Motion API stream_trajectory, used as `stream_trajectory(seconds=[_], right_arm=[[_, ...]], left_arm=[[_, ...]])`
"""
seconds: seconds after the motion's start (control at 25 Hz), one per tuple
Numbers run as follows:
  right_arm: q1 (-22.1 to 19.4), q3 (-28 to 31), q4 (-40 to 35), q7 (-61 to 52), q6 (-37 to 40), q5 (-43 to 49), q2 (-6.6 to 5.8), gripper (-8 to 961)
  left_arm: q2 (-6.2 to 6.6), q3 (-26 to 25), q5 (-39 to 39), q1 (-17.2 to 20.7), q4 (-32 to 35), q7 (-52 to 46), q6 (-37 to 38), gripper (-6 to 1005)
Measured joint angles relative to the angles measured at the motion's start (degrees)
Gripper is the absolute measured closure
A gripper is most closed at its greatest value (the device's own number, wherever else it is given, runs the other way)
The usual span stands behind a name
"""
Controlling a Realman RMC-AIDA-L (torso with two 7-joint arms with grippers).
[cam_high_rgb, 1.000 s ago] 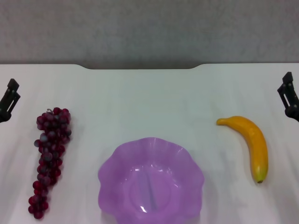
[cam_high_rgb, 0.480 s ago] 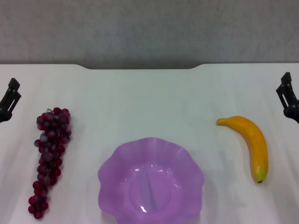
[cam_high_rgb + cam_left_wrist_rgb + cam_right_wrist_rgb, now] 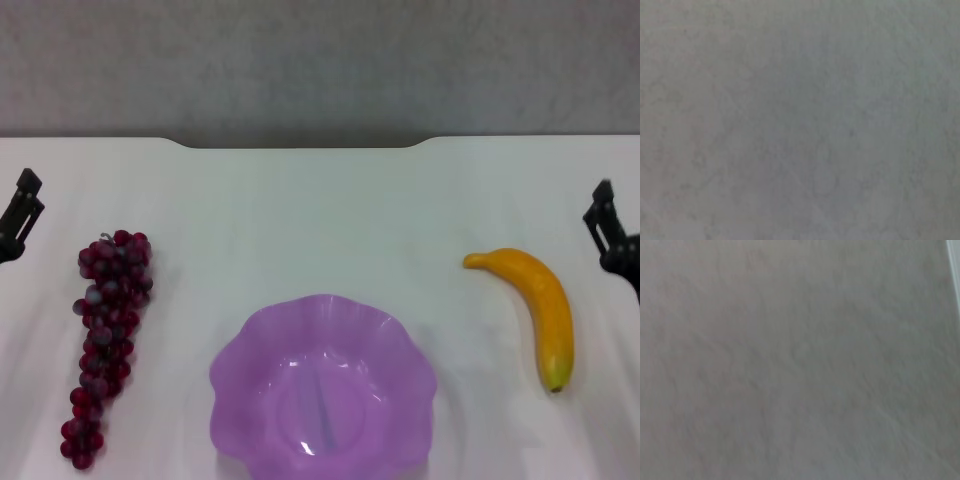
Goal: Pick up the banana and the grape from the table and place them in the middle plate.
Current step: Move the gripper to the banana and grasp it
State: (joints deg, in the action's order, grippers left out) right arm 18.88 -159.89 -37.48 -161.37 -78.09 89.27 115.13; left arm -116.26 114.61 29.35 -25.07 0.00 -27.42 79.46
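A plain white worktop (image 3: 320, 220) with a smooth, matte surface runs across the scene, its far edge cut by a shallow notch in the middle, and behind it stands a grey, speckled wall (image 3: 320, 60).

The plate (image 3: 322, 388) sits at the near middle. It is a shallow, bowl-like dish of translucent purple plastic with a wavy, scalloped rim, glossy enough to catch small highlights in its well, and nothing lies in it.

The grapes (image 3: 105, 334) lie on the worktop to the left of the plate, well apart from it. The bunch is long and tapering, broad at its far end and narrowing toward the near edge, made of small round dark red-purple berries, some dusted pale.

The banana (image 3: 535, 305) lies on the right side, also apart from the plate. It is smooth, curved and yellow-orange, with its dark greenish tip at the near end.

The left gripper (image 3: 18, 218) shows as a black piece at the far left edge, beyond the grapes; the right gripper (image 3: 606, 234) sits at the right edge, just beside the banana. Whether either is released or clenched cannot be told.

Both wrist views show only a grey mottled surface.
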Motion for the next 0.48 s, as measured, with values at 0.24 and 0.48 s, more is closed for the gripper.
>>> stream_trajectory(seconds=[0.24, 0.48], right_arm=[[-0.21, -0.53, 1.28, 0.00, 7.30, -6.79, -0.08, 74], [0.90, -0.10, 2.73, 0.00, 14.13, -7.61, -0.24, 74]], left_arm=[[0.06, -0.23, 0.00, 0.28, 0.00, 0.00, 0.05, 240], [0.07, -0.02, 0.00, 0.28, 0.00, 0.00, 0.08, 240]])
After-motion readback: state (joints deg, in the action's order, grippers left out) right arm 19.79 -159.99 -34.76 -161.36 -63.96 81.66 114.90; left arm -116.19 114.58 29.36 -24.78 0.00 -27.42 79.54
